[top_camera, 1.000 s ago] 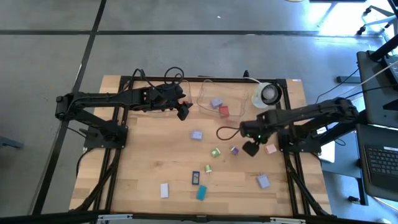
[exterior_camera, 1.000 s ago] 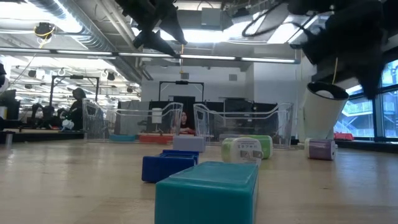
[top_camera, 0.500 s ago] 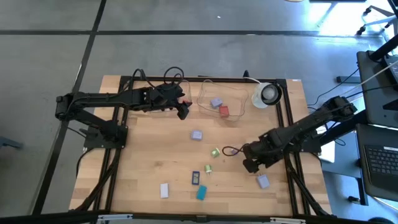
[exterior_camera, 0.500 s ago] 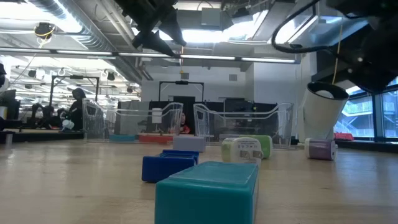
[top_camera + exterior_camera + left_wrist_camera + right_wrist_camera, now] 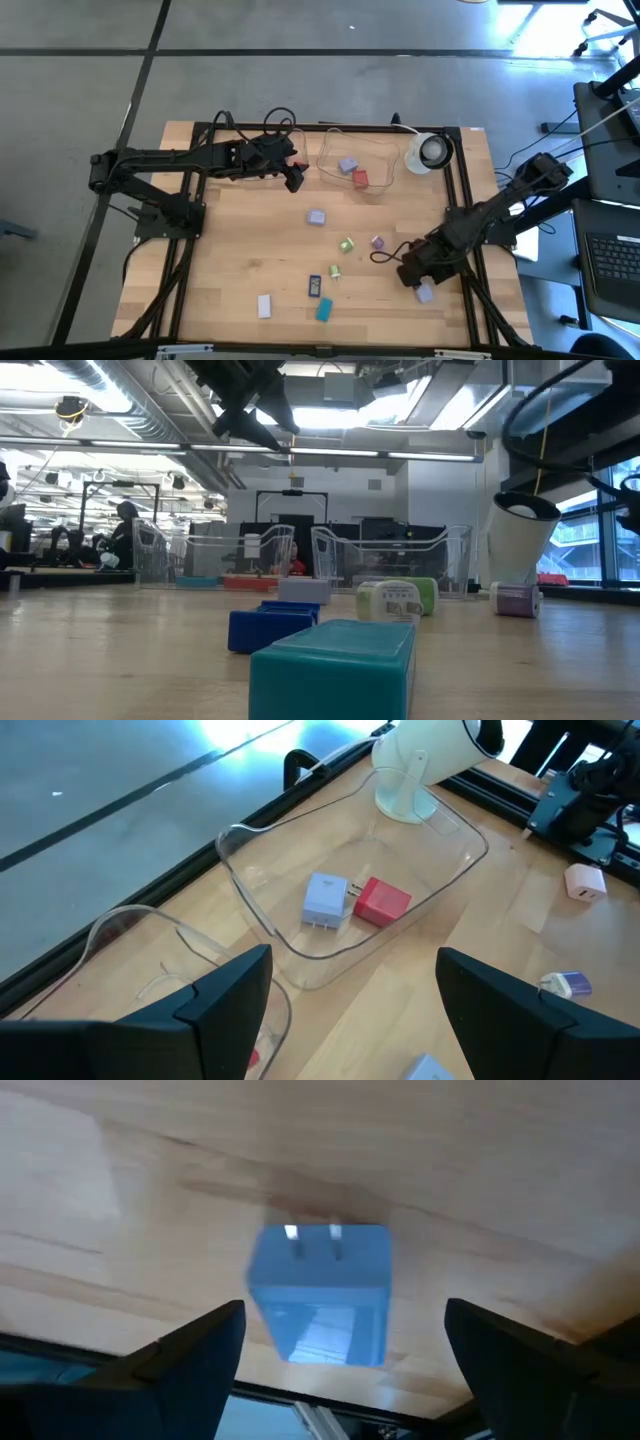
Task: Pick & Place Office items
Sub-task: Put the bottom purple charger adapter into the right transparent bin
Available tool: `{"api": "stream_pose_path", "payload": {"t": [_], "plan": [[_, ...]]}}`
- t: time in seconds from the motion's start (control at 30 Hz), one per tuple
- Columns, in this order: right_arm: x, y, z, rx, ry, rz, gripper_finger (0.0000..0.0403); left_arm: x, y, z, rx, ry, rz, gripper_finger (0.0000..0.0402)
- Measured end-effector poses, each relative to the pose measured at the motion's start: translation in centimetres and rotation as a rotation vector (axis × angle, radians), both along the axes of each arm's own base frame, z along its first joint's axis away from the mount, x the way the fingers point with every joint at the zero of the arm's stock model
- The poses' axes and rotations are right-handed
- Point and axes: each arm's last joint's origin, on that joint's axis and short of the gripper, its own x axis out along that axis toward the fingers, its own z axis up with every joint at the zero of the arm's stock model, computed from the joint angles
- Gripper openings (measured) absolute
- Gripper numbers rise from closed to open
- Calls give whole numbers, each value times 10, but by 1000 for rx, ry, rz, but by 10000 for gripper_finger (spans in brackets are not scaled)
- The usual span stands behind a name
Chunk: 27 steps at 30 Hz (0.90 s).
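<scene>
My right gripper [image 5: 417, 281] hangs open, low over a lilac block [image 5: 425, 293] near the table's near right corner. In the right wrist view this block [image 5: 318, 1295] lies flat on the wood, prongs showing, between the two fingers with a gap on each side. My left gripper [image 5: 296, 180] hovers open at the far side, beside a clear tray [image 5: 332, 150] that holds a lilac block [image 5: 324, 901] and a red block [image 5: 381, 901]. More small blocks lie loose on the table: lilac [image 5: 316, 216], green [image 5: 346, 244], purple [image 5: 378, 242], dark blue [image 5: 314, 286], teal [image 5: 324, 310] and white [image 5: 264, 305].
A white lamp stands at the far right beside the tray. A second clear tray [image 5: 150, 970] lies below my left gripper. A pink block [image 5: 585, 880] rests near the right arm's base. Black frame rails [image 5: 465, 200] run along the table's sides.
My right gripper has swung from beside the purple block toward the table's near edge and come down over the lilac block at the near right, its wrist rolling on the way. The blocks have kept their places.
</scene>
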Motion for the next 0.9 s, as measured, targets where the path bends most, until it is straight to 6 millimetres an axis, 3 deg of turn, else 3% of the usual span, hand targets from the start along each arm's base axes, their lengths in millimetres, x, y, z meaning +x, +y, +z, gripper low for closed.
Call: {"api": "stream_pose_path", "payload": {"t": [0.3, 0.63, 0.9], "plan": [[-4, 5, -2, -49, 7, -51, 336, 0, 1, 0, 14, 5, 12, 278], [12, 20, -25, 3, 34, -30, 322, 0, 1, 0, 20, 11, 7, 278], [19, 25, -24, -13, 34, 2, 304, -1, 1, 0, 26, 12, 14, 278]]}}
